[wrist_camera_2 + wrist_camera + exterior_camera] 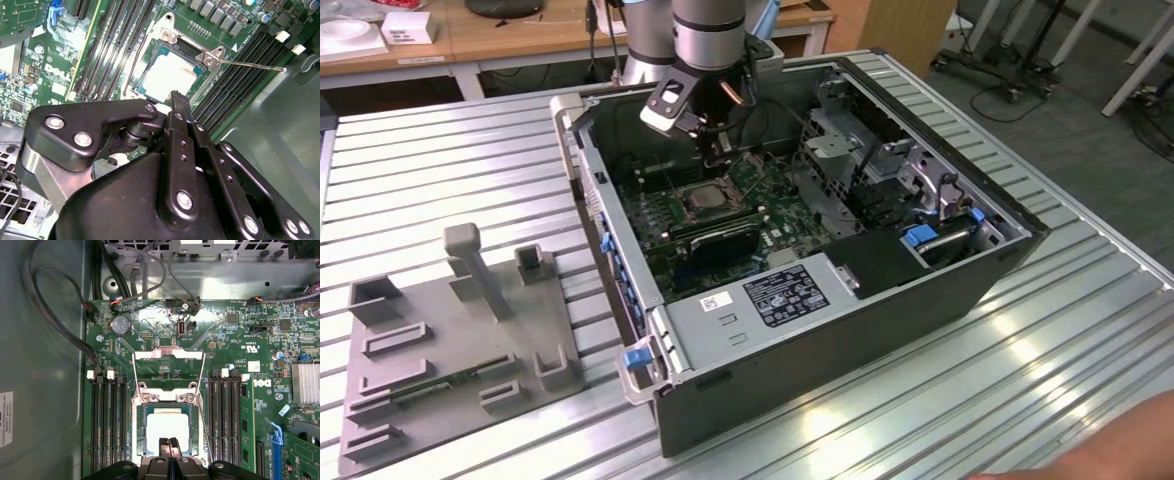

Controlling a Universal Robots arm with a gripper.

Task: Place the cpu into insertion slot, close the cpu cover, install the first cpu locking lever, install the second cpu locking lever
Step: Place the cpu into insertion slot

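The cpu (167, 430) (167, 75), a pale square chip with a green edge, lies flat in the insertion slot (142, 387), uncovered. In the exterior view the slot (707, 197) sits mid-board inside the open computer case. The cpu cover (167, 354), a silvery frame with a window, stands flipped back beyond the slot, and the board shows through it. Thin wire levers (134, 390) (250, 65) run beside the slot, raised and unlatched. My gripper (168, 445) (711, 160) hovers just above the cpu's near edge, fingers together with nothing between them. One dark fingertip (177, 97) points at the chip.
Long black memory slots (107, 425) (225, 425) flank the socket closely. Cables (125, 280) hang along the case wall behind the board. A drive cage (947, 240) fills the case at the exterior view's right. A grey fixture (454, 340) lies on the slatted table. A hand (1121, 440) shows at the corner.
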